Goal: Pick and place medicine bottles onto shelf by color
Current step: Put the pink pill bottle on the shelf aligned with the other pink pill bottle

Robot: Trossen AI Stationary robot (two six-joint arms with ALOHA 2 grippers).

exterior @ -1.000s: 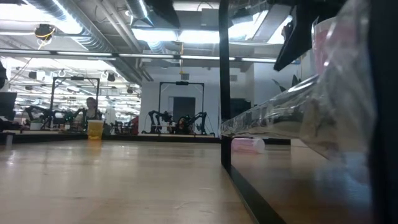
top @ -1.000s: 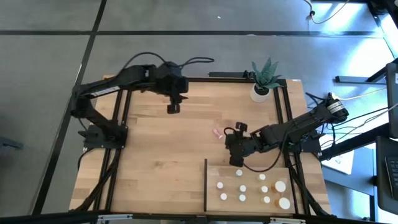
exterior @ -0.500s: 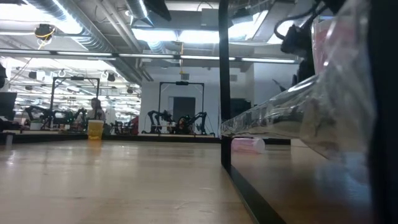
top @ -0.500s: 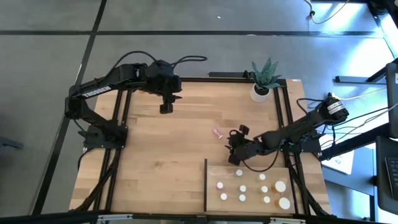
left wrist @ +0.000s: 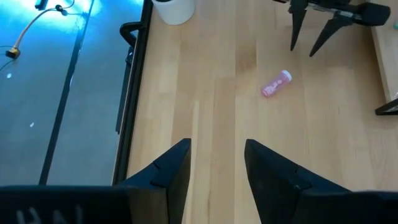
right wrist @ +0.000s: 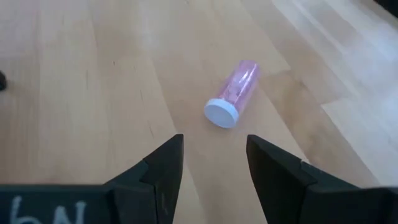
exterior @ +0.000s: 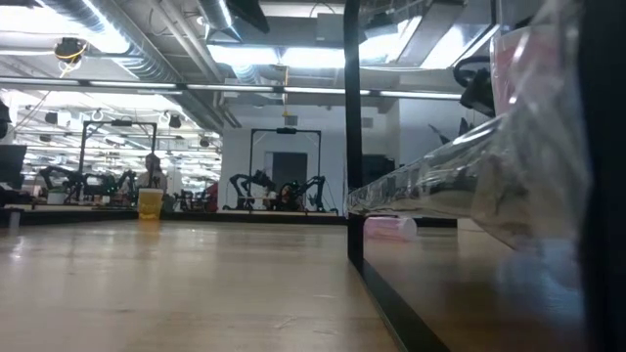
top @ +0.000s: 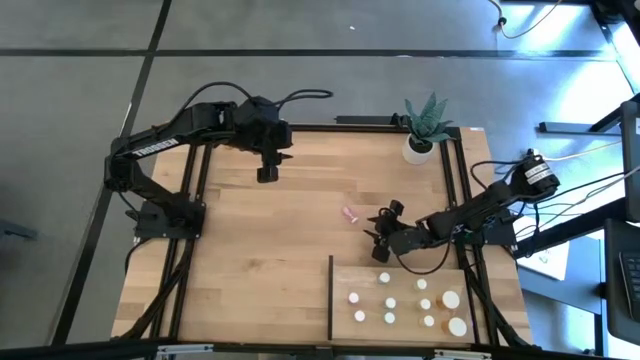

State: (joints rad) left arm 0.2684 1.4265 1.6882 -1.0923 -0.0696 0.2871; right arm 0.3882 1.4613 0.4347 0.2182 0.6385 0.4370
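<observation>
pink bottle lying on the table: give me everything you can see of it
The pink bottle is a small cylinder with a translucent pink body and a white cap. It lies on its side on the bare wooden tabletop, outside the shelf. Nothing touches it. The right end effector is open, pointing at its cap end.

Both robot arms are black and thin, made of long bars with round joints. Black cables loop along them. Each gripper, the left gripper (left wrist: pixel 216 168) and the right gripper (right wrist: pixel 213 165), has two flat, pointed black fingers.
</observation>
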